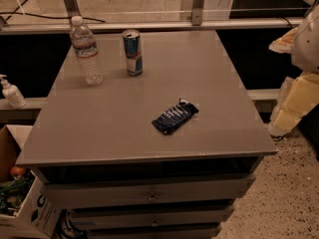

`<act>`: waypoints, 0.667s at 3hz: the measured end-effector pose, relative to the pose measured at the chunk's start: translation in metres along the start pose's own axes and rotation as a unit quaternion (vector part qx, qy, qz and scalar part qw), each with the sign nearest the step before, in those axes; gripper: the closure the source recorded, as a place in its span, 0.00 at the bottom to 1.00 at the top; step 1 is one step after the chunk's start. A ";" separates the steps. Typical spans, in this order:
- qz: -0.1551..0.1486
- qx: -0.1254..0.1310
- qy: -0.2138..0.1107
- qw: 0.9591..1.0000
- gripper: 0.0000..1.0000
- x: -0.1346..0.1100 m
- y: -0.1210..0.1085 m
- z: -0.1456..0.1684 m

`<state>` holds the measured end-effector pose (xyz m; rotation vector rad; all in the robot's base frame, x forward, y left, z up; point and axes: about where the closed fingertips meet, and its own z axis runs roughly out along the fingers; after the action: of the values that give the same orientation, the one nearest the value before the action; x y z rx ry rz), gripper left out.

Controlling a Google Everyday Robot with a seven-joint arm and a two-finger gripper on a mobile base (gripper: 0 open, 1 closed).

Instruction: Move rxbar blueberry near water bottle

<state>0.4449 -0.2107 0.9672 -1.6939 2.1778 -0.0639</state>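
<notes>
The rxbar blueberry (pixel 174 117), a flat dark navy wrapper with white lettering, lies slantwise on the grey table top (pixel 99 128), right of centre and toward the front. The water bottle (pixel 85 50), clear and ribbed with a white cap, stands upright at the table's back left. My gripper (pixel 295 103) is on the cream-and-white arm at the right edge of the view. It is off the table's right side, well apart from the bar, and holds nothing that I can see.
A blue-and-silver drink can (pixel 132 53) stands just right of the bottle. A white pump bottle (pixel 11 91) sits on a ledge at the left. A cardboard box (pixel 20 203) stands on the floor at the lower left. Drawers (pixel 149 195) run below the top.
</notes>
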 end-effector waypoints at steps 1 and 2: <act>0.012 0.001 -0.046 0.999 0.00 -0.003 -0.003 0.031; 0.020 0.001 -0.093 0.995 0.00 -0.016 -0.008 0.063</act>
<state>0.4763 -0.1860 0.9149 -1.5861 2.0719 0.1004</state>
